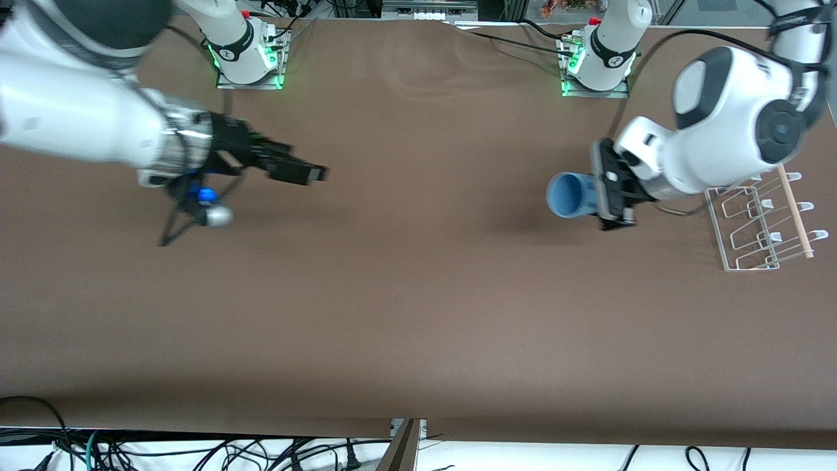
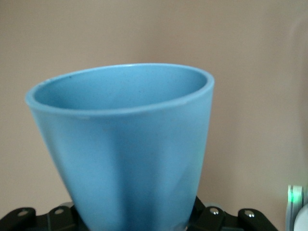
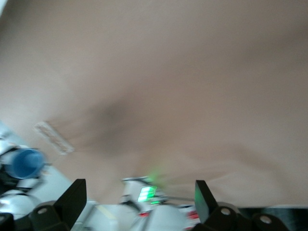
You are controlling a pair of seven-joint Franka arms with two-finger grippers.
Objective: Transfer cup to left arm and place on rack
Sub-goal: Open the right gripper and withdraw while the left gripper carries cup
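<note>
The light-blue cup [image 1: 570, 194] lies on its side in the air, its mouth turned toward the right arm's end of the table. My left gripper [image 1: 607, 196] is shut on its base and holds it over the table beside the rack [image 1: 752, 229]. In the left wrist view the cup [image 2: 125, 154] fills the picture and hides part of the fingers. The white wire rack with its wooden dowel [image 1: 794, 210] stands at the left arm's end of the table. My right gripper [image 1: 307, 171] is open and empty over the table near its own end; its view [image 3: 139, 202] shows the cup [image 3: 23, 162] far off.
The two arm bases [image 1: 248, 55] [image 1: 598, 62] stand on the table's edge farthest from the front camera. Cables [image 1: 196, 451] lie below the table's front edge. The brown table [image 1: 418, 294] spreads between the arms.
</note>
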